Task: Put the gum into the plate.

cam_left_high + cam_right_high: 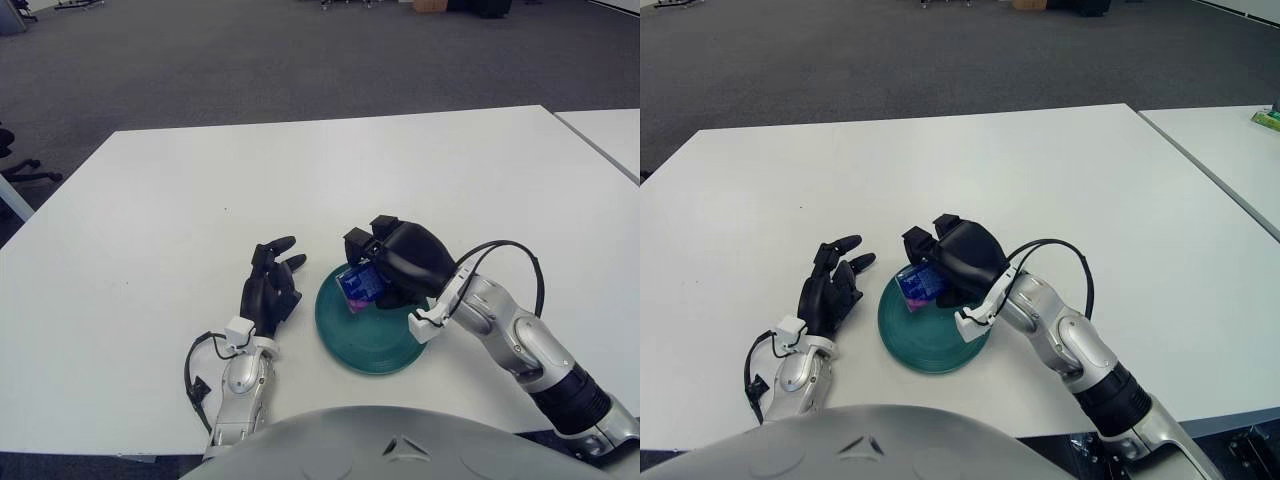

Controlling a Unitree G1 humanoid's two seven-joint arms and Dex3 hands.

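A round teal plate [350,340] lies on the white table near its front edge. My right hand [385,262] is over the plate's far rim, fingers curled around a small blue and purple gum pack [358,285], held just above the plate's inner surface. The same pack shows in the right eye view [919,286], with the hand [950,255] over the plate [915,345]. My left hand [272,285] shows on the table just left of the plate, fingers spread and empty.
The white table [300,180] stretches far and to both sides. A second white table [610,130] stands at the right across a narrow gap. Grey carpet lies beyond, with chair legs [25,170] at the far left.
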